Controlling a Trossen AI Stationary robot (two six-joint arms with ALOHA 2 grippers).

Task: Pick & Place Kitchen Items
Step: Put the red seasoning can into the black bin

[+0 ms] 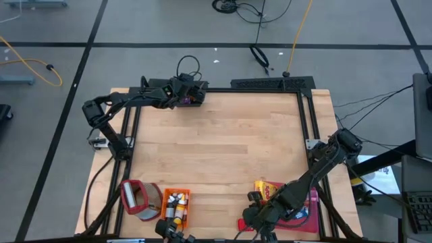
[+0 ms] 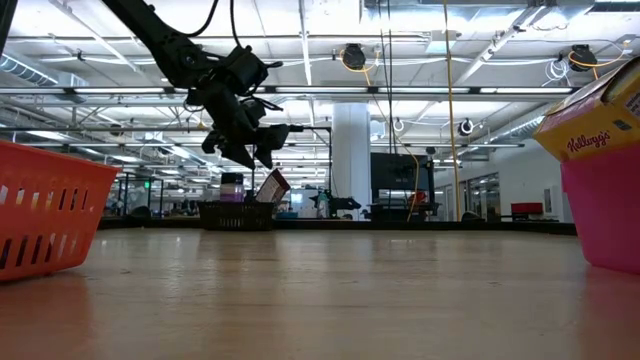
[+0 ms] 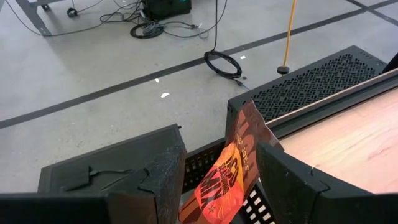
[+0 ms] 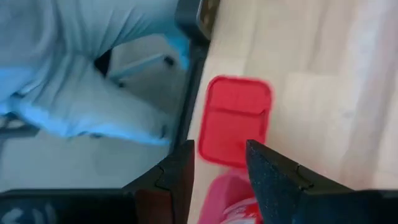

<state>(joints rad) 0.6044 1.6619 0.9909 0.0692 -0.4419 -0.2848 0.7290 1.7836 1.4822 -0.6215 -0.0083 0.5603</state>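
Pink tray (image 1: 312,214) and a yellow Kellogg's box (image 1: 263,187) lay at the table's near edge under the right gripper (image 1: 260,226), whose fingers stood apart over a red box (image 4: 236,118), gripping nothing. Beside them sat the orange crate (image 1: 177,204). Far across, the left gripper (image 3: 217,180) stood part open over a brown-orange packet (image 3: 233,168) in a black basket (image 2: 236,215).

Grey concrete floor (image 1: 169,27) all round the wooden table (image 1: 223,135), crossed by dark tape lines (image 1: 202,44). A yellow cable (image 1: 297,34) and coiled black cables (image 1: 233,7) trail over it. Level across, a white column (image 2: 352,160) rises to a ceiling of pipes and strip lights (image 2: 430,90).
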